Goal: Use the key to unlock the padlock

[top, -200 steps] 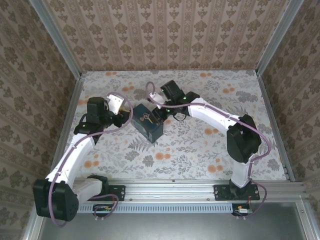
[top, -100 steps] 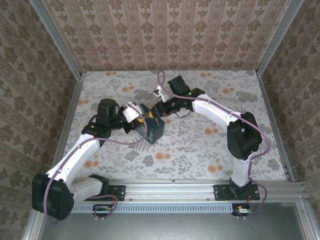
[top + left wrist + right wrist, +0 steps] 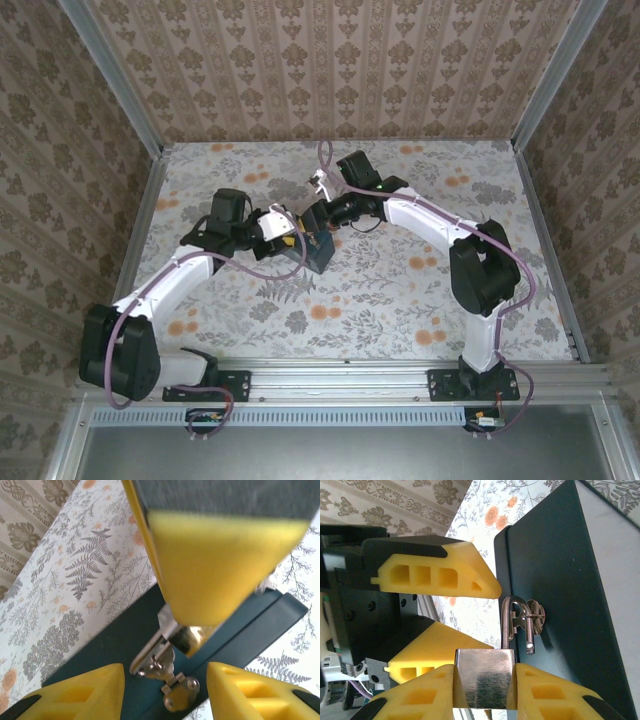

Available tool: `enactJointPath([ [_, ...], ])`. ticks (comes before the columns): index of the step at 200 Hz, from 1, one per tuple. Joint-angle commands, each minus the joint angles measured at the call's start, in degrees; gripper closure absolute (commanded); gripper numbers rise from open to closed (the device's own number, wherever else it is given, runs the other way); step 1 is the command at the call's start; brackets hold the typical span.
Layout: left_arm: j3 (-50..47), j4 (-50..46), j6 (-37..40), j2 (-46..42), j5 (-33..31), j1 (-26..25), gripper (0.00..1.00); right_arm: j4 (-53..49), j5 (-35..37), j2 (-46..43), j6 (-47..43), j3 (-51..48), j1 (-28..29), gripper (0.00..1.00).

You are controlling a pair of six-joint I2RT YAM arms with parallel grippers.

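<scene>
On the flower-printed table cover (image 3: 400, 290), the left gripper (image 3: 165, 672) comes in from the left with its wedge-shaped yellow fingers (image 3: 435, 577) spread wide and nothing between them. They sit just beside the clasp side of the tin.

The tin (image 3: 555, 570) lies near the middle of the table. It is a dark blue, flat-sided metal box with squared edges, and its lid is closed, so what is inside cannot be seen. A small silvery clasp (image 3: 532, 614) of thin stamped metal sits on its front.

The padlock (image 3: 482, 685) hangs from that clasp. It has a small, square, shiny metal body with a brushed face, and its thin grey U-shaped shackle (image 3: 506, 617) is looped through the clasp.

The right gripper (image 3: 483, 670), reaching in from the right, is clamped on the padlock's body, with a ribbed yellow finger pressed to each side.
</scene>
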Motion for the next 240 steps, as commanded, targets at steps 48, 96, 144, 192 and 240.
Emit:
enactJointPath([
  [48, 2.21, 0.92, -10.93, 0.58, 14.58, 14.41, 0.51, 9.23, -2.40, 0.18, 3.21, -4.11, -0.44, 0.71],
  [96, 5.12, 0.26, -23.20, 7.07, 16.60, 16.51, 0.52, 16.66, -2.21, -0.15, 7.66, -7.32, -0.44, 0.71],
  [144, 6.84, -4.50, -21.92, 10.87, 15.35, 16.60, 0.55, 19.11, -1.42, 0.33, 8.51, -8.27, -0.09, 0.71],
  [192, 7.41, -7.04, -21.07, 12.46, 17.56, 16.42, 0.60, 22.06, -0.73, 1.37, 9.91, -8.09, 0.40, 0.71],
  [240, 8.84, -11.36, -19.75, 14.02, 19.87, 15.88, 0.67, 19.08, -0.12, 3.59, 7.24, -6.28, 1.85, 0.71],
])
